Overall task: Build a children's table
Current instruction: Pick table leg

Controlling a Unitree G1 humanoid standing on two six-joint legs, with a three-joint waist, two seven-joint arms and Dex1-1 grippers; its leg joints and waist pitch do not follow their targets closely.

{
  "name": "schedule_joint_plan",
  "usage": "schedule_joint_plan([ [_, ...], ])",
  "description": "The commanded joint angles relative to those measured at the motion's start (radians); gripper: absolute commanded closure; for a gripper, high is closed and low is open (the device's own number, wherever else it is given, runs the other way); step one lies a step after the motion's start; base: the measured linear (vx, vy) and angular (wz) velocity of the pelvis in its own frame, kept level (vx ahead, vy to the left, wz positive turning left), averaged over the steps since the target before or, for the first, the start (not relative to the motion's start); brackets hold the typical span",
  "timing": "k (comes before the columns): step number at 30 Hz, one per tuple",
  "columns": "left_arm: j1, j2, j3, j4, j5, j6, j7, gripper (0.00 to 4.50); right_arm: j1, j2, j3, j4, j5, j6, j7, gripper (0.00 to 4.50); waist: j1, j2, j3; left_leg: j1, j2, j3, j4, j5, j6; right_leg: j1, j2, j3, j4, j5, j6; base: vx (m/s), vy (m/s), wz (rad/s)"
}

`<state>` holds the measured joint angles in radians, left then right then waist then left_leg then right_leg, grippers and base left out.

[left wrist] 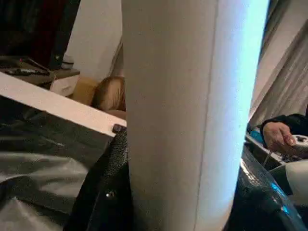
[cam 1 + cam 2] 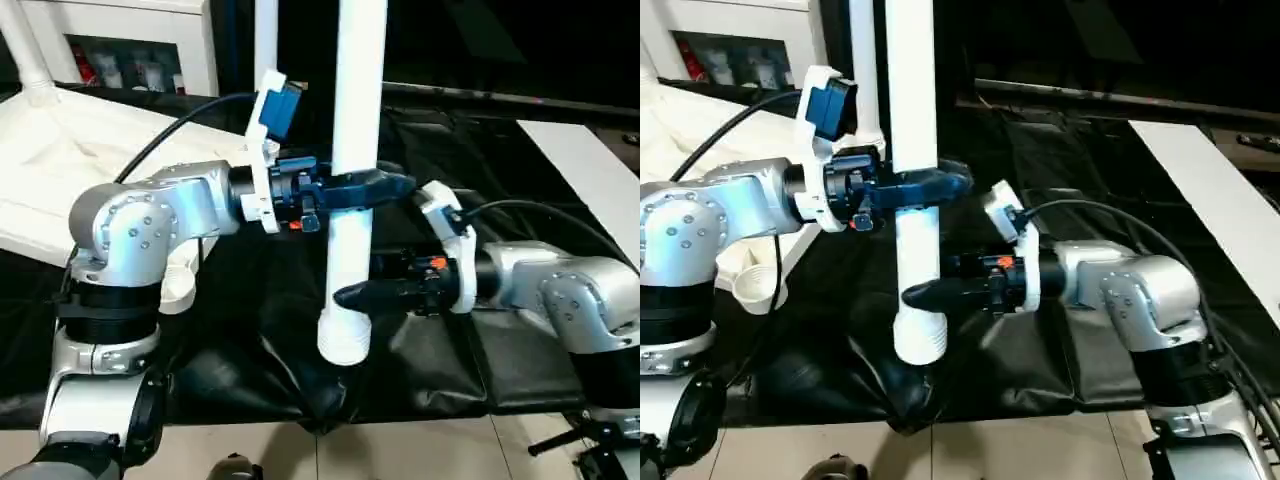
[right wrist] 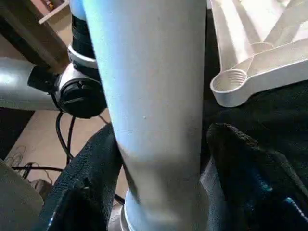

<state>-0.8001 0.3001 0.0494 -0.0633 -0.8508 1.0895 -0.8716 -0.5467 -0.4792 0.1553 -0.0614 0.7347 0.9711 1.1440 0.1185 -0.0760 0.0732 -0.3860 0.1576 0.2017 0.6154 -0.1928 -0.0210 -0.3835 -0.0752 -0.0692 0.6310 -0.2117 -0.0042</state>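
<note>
We saw table leg (image 2: 356,150) held upright above black-covered tabletop (image 2: 430,370), threaded end down. Left gripper (image 2: 350,190) jaws clamped leg from both sides. Right gripper (image 2: 362,293) lower down, jaws straddling leg; grip or gap, we couldn't tell. Table top (image 2: 60,170) lay upside-down behind left arm.
</note>
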Motion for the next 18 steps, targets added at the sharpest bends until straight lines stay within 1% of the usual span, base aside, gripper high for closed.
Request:
schedule_joint_plan([
  [1,-0.026,-0.012,-0.015,-0.011,-0.013,-0.012,-0.019,2.68,-0.009,-0.003,0.006,0.012,-0.012,-0.01,0.004,1.55,0.003,-0.001,-0.074,0.028,0.083,-0.037,-0.075,-0.042,-0.033,0.041,-0.098,0.06,-0.062,-0.081,-0.234,0.0,0.0,0.0],
  [4,-0.03,-0.014,-0.014,-0.003,-0.013,-0.023,-0.023,2.68,-0.005,0.0,0.015,0.014,-0.018,-0.018,0.006,1.55,0.003,-0.004,-0.074,0.026,0.082,-0.037,-0.074,-0.045,-0.031,0.044,-0.098,0.06,-0.062,-0.086,-0.234,0.0,0.0,0.0],
  [7,-0.031,-0.015,-0.014,0.002,-0.017,-0.029,-0.028,2.68,-0.003,0.003,0.021,0.017,-0.022,-0.024,0.011,1.55,0.003,-0.003,-0.074,0.028,0.083,-0.038,-0.074,-0.05,-0.032,0.043,-0.098,0.059,-0.063,-0.102,-0.229,0.0,0.0,0.0],
  [11,-0.029,-0.017,-0.019,-0.001,-0.02,-0.029,-0.03,2.68,-0.006,0.005,0.024,0.024,-0.025,-0.032,0.011,1.55,0.003,-0.002,-0.075,0.028,0.082,-0.038,-0.074,-0.045,-0.034,0.043,-0.097,0.059,-0.061,-0.087,-0.231,0.0,0.0,0.0],
  [12,-0.029,-0.019,-0.02,-0.001,-0.02,-0.029,-0.028,2.68,-0.006,0.005,0.025,0.026,-0.024,-0.033,0.012,1.55,0.003,-0.005,-0.076,0.028,0.082,-0.037,-0.073,-0.041,-0.032,0.043,-0.096,0.059,-0.06,-0.08,-0.232,0.0,0.0,0.0],
  [18,-0.03,-0.028,-0.023,0.011,-0.012,-0.042,-0.027,2.68,-0.006,0.01,0.036,0.026,-0.024,-0.038,0.024,1.55,0.004,-0.004,-0.077,0.028,0.081,-0.037,-0.071,-0.036,-0.023,0.044,-0.097,0.059,-0.059,-0.074,-0.239,0.0,0.0,0.0],
])
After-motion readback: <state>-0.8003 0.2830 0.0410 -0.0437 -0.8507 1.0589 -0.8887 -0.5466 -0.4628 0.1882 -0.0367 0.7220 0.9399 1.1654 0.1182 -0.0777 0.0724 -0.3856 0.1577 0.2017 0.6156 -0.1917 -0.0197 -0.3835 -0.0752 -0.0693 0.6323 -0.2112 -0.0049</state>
